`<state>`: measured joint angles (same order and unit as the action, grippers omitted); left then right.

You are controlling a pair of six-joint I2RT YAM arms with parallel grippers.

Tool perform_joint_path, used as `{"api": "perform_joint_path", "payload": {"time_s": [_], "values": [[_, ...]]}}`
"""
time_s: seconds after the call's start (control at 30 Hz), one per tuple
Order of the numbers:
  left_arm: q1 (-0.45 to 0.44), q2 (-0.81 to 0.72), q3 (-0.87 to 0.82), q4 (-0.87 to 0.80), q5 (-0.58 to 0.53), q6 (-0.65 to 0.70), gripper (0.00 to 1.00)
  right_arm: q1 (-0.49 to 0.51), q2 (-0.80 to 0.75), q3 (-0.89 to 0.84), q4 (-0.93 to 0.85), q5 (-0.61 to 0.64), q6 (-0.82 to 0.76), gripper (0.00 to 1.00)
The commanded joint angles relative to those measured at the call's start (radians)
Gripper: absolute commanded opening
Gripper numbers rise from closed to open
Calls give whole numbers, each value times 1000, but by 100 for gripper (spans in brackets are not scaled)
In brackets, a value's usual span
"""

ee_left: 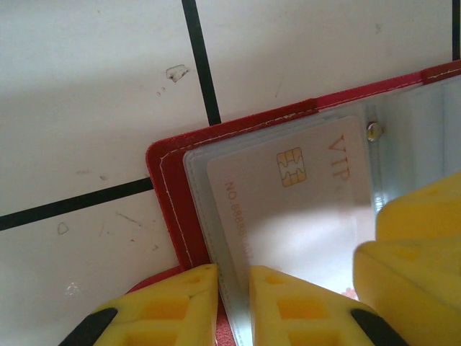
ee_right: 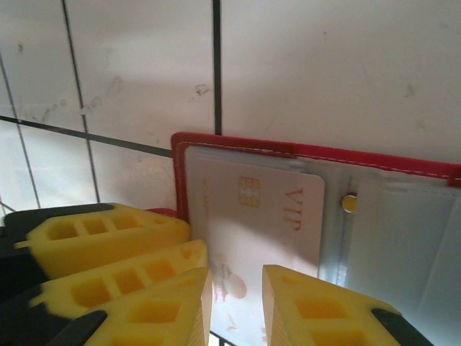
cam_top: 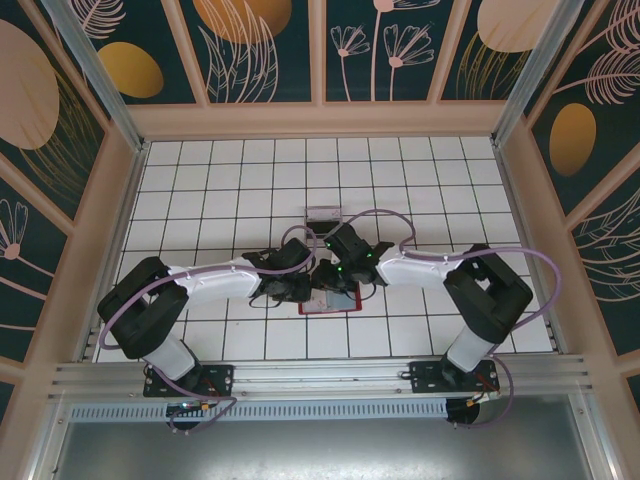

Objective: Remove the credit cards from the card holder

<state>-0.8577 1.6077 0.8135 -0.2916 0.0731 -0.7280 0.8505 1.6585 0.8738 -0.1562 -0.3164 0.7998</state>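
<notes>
No card out yet. The VIP card (ee_right: 248, 216) sits in the clear sleeve (ee_left: 198, 216) of the open card holder (ee_left: 169, 209), chip end at the holder's red corner, long axis running back to my right gripper (ee_right: 236, 281). Right jaws are narrow astride the card; can't tell if they bite. My left gripper (ee_left: 232, 277) is part open over the holder's edge.

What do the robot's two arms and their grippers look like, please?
Both the left arm and the right arm have white links between bulky black joint housings. A lilac cable loops along each. Small green lights glow near the wrists. The left gripper and right gripper each have two chunky yellow fingers with rectangular recesses, on black mounts.
</notes>
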Motion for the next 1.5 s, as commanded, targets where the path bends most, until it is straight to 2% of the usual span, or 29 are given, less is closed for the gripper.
{"api": "perform_joint_path", "payload": {"time_s": [0.0, 0.2, 0.47, 1.07, 1.47], "values": [[-2, 9, -20, -17, -5, -12, 20, -3, 25, -19, 27, -9, 13, 26], [-2, 6, -22, -21, -5, -11, 20, -1, 46, -32, 23, 5, 19, 25], [-3, -9, -20, -34, -14, -14, 20, 2, 42, -21, -72, 98, 9, 25], [-3, -31, -10, -50, -32, -20, 22, 28, 30, 47, -166, 164, 2, 24], [-3, -89, -11, -53, -69, -37, 22, 51, 32, 88, -152, 142, 14, 23]]}}
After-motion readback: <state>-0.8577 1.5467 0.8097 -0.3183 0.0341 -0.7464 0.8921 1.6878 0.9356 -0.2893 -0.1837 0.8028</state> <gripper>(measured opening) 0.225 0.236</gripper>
